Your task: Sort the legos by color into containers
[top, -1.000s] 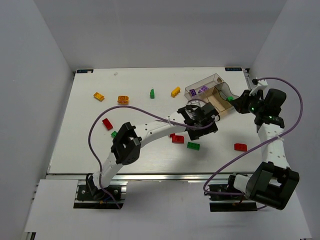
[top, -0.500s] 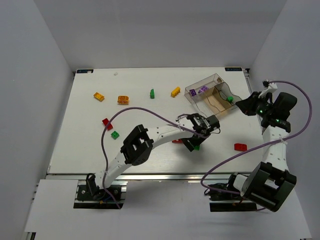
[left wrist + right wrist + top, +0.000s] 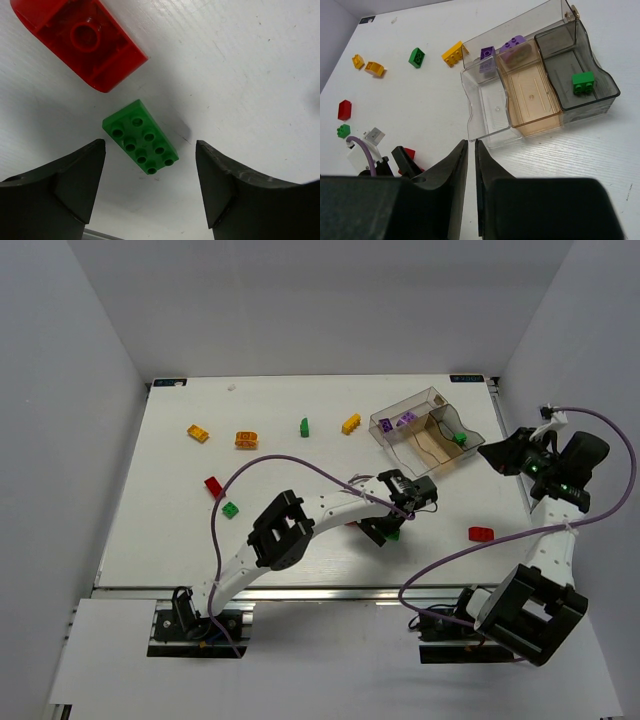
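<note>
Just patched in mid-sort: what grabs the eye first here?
The left pincer hangs open astride an eight-stud green brick, with a red brick just beside it, at front centre. Far right, the clear box holds two purple bricks at its far end and a lone green brick in its dark end compartment.

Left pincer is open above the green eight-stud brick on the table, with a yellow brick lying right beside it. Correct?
One thing is off: the colour. The left wrist view shows the left pincer open above the green eight-stud brick on the table, with a red brick, not a yellow one, lying right beside it.
</note>
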Robot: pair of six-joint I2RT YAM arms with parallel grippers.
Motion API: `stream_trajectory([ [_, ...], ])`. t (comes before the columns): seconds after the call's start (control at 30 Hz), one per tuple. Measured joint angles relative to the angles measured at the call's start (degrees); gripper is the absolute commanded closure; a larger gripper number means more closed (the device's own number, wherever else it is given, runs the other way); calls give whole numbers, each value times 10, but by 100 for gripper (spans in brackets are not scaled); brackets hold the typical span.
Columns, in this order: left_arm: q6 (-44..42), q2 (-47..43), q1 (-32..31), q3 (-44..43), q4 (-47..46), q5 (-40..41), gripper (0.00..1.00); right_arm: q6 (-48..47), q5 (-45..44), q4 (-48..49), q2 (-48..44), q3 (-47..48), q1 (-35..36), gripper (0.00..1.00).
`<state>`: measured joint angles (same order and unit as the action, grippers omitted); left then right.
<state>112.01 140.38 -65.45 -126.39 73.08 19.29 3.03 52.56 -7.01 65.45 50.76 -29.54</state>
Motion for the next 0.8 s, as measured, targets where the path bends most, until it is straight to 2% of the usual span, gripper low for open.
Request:
stream_trajectory([
  [0.33, 5, 10, 3, -9, 6, -9, 25, 16, 28, 14, -19, -7, -29, 84],
  [0.5, -2, 15, 5, -13, 18, -24, 40, 26, 40, 16, -20, -9, -42, 84],
  [0.8, -22, 5, 6, 8, 17, -31, 37, 43, 63, 27, -28, -11, -60, 85],
])
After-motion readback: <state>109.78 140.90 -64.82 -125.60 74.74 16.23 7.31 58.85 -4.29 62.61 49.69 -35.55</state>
